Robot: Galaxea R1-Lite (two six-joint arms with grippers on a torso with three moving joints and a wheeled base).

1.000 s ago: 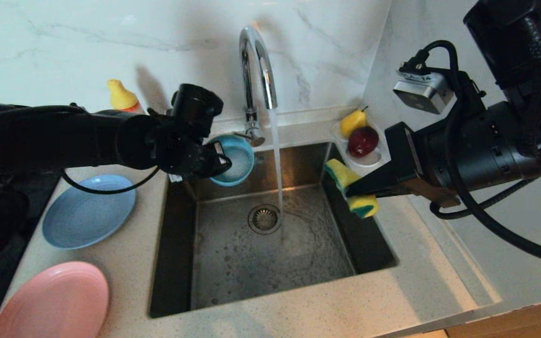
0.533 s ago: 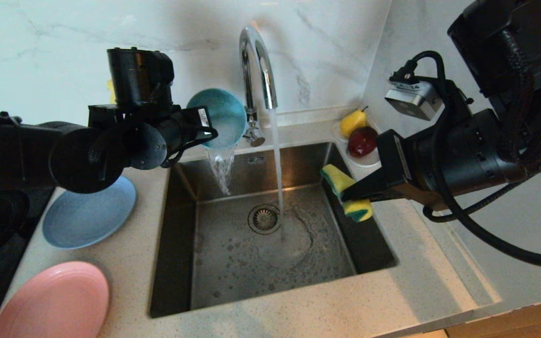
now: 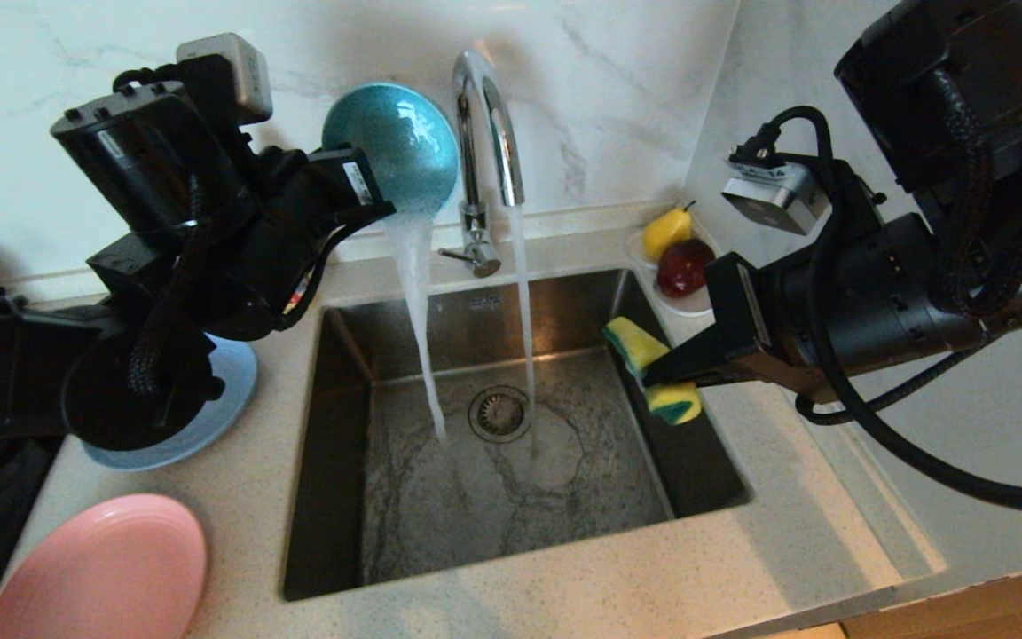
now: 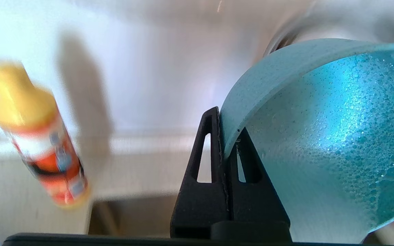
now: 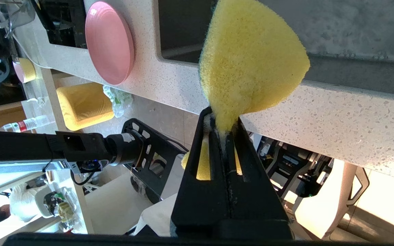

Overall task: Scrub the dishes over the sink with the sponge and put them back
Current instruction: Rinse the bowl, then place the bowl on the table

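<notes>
Your left gripper point(image 3: 375, 206) is raised at the back left corner of the sink point(image 3: 334, 497), its jaws pinched tight on the rim of the teal-blue bowl point(image 3: 391, 146). The bowl is tipped right over, so in the head view you see its glossy, speckled inside, and water pours from its lower edge in a white stream down into the basin, just beside the round drain strainer point(image 3: 499, 413). In the left wrist view the bowl point(image 4: 320, 136) rises from the jaws with its thin rim clamped between the two black fingers point(image 4: 200, 177); its wet surface is covered in fine bubbles and shines turquoise. Your right gripper point(image 3: 664, 366) sits over the right edge of the sink, jaws squeezed shut on the sponge point(image 3: 653, 366), which is crushed at the pinch and bulges out on both sides of them: yellow foam with a thin green layer along its edges. From the right wrist view the sponge point(image 5: 251, 61) fans out beyond the fingertips as a coarse yellow wedge. The tap point(image 3: 484, 115) runs a thin stream just beside the bowl. The light-blue plate point(image 3: 227, 390) lies on the counter under your left arm, and the pink plate point(image 3: 103, 568) lies nearer the front edge.
</notes>
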